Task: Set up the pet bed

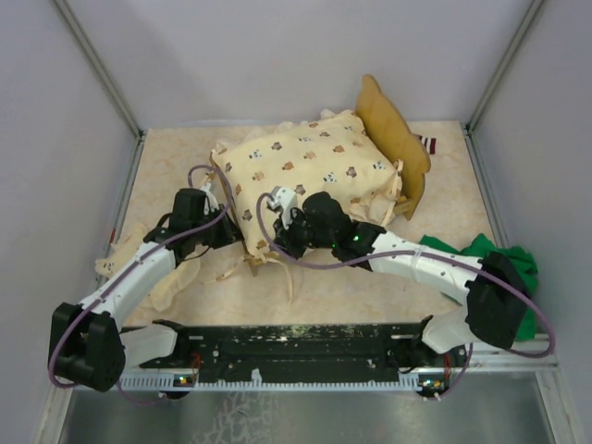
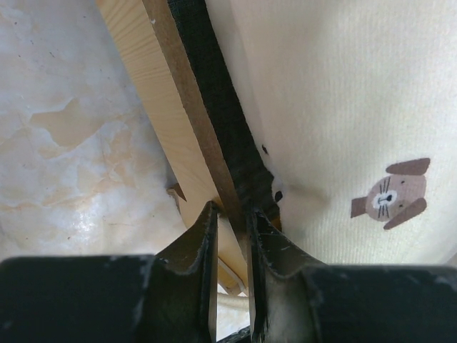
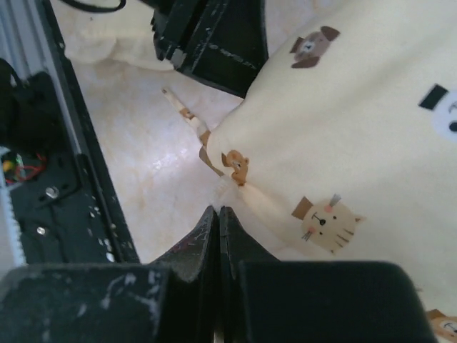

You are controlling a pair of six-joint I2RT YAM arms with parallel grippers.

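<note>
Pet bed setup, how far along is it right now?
Done: the animal-print quilt lies on the pet bed, rumpled and overhanging the near side. In hand: the left gripper clamps the bed's wooden side rail; the right gripper is shut at the quilt's near corner. Left: squaring the quilt, and perhaps placing the cream cloth that lies beside the left arm.

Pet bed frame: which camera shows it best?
Left wrist: the pet bed's rail and dark base run close-up into the left tool. Top external shows mainly its headboard beyond the cushion; right wrist shows only cushion.
</note>
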